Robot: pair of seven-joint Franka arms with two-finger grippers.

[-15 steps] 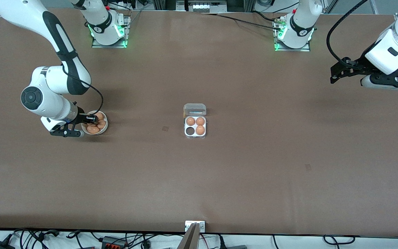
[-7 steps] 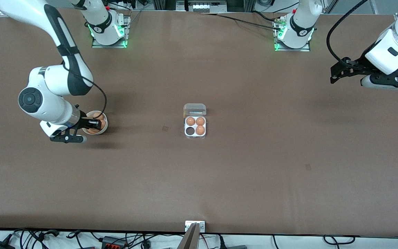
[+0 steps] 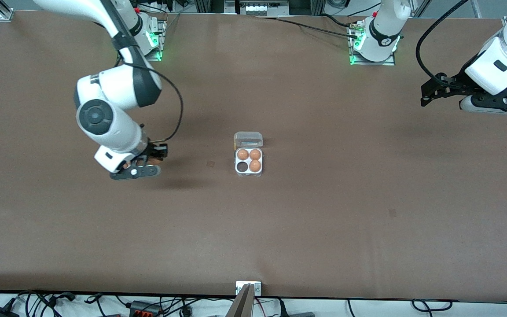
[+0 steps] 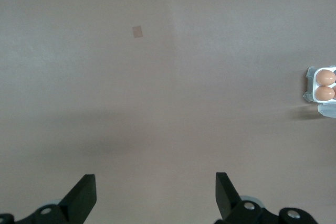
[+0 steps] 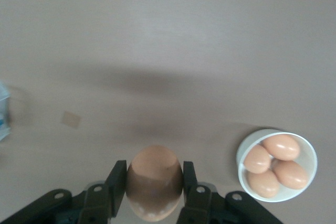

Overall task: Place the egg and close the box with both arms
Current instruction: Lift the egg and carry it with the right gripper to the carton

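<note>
My right gripper (image 3: 158, 152) is shut on an orange-brown egg (image 5: 154, 182) and holds it above the bare table, between the round white bowl (image 5: 276, 164) and the box (image 3: 248, 159). In the right wrist view the black fingers (image 5: 115, 182) press both sides of the egg. The box sits mid-table with its clear lid (image 3: 248, 140) open. Three cells hold eggs (image 3: 255, 165); one cell (image 3: 240, 167) is empty. My left gripper (image 3: 425, 94) is open and empty, and waits high over the left arm's end of the table. The box edge shows in the left wrist view (image 4: 321, 85).
The white bowl holds several more eggs; in the front view my right wrist covers it. Small dark patches mark the table (image 3: 210, 164) (image 3: 392, 213). A metal bracket (image 3: 248, 288) sits at the table edge nearest the front camera.
My right gripper has lifted out of the bowl with an egg and moved toward the box. The left arm has not moved.
</note>
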